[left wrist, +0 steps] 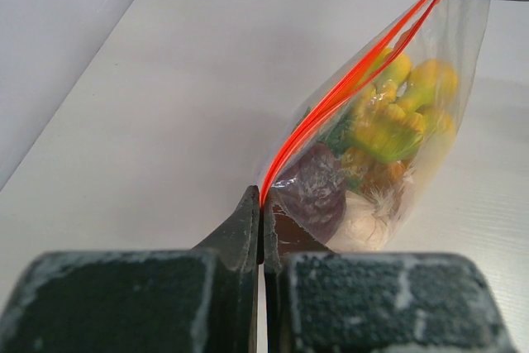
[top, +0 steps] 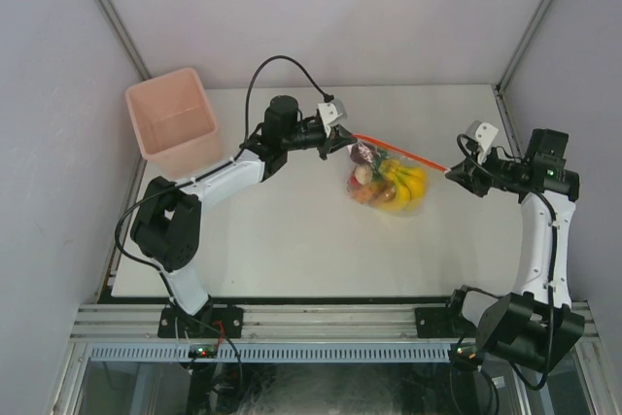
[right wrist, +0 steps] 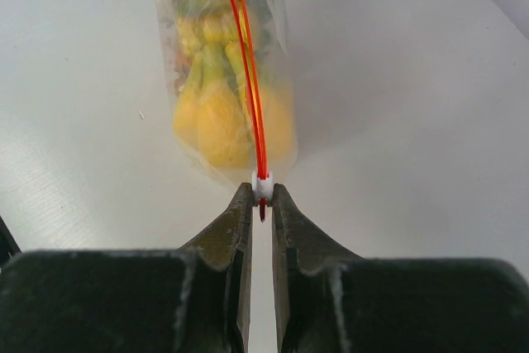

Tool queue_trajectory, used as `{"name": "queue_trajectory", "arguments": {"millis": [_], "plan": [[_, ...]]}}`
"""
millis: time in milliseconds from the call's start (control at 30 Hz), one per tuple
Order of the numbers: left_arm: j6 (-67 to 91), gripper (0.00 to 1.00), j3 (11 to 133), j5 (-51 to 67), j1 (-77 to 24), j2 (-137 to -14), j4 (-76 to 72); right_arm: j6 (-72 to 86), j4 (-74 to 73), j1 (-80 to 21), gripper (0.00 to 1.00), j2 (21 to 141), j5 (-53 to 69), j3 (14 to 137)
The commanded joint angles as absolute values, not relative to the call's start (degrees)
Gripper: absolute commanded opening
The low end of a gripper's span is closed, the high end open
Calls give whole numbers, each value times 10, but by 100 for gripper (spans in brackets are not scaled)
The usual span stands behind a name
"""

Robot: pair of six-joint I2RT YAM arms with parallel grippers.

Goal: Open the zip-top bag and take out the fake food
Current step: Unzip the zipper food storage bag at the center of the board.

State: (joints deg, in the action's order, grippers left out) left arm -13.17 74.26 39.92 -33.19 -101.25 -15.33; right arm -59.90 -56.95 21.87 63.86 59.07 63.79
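Note:
The clear zip-top bag hangs stretched between my two grippers above the table, its red-orange zip strip taut on top. Inside is the fake food: yellow bananas, plus a purple piece and a whitish piece. My left gripper is shut on the bag's left corner at the strip's end. My right gripper is shut on the white zip slider at the strip's right end. The bag hangs away from it; the two strip lines run close together.
A pink square bin stands at the table's back left corner, behind the left arm. White table surface lies under and in front of the bag. Grey walls close in at the back and sides.

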Motion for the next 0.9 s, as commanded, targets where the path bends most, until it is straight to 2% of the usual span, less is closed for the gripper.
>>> {"name": "queue_trajectory", "arguments": {"millis": [0, 67, 100, 167, 267, 600, 867], "plan": [[-153, 0, 739, 410, -317, -984, -186, -626, -585, 228, 10, 625, 599, 642], [-156, 0, 737, 421, -317, -982, -189, -629, -587, 228, 24, 622, 611, 643], [-159, 0, 736, 427, -318, -981, -190, -629, -586, 227, 38, 617, 621, 643], [-162, 0, 733, 436, -319, -979, -190, -629, -586, 223, 57, 608, 641, 648], [-170, 0, 727, 444, -321, -973, -190, -585, -565, 195, 74, 604, 655, 669], [-200, 0, 698, 451, -335, -950, -189, -382, -507, 49, 75, 735, 611, 834], [-259, 0, 693, 443, -348, -918, -142, -398, -491, -17, 74, 833, 510, 926]]}}
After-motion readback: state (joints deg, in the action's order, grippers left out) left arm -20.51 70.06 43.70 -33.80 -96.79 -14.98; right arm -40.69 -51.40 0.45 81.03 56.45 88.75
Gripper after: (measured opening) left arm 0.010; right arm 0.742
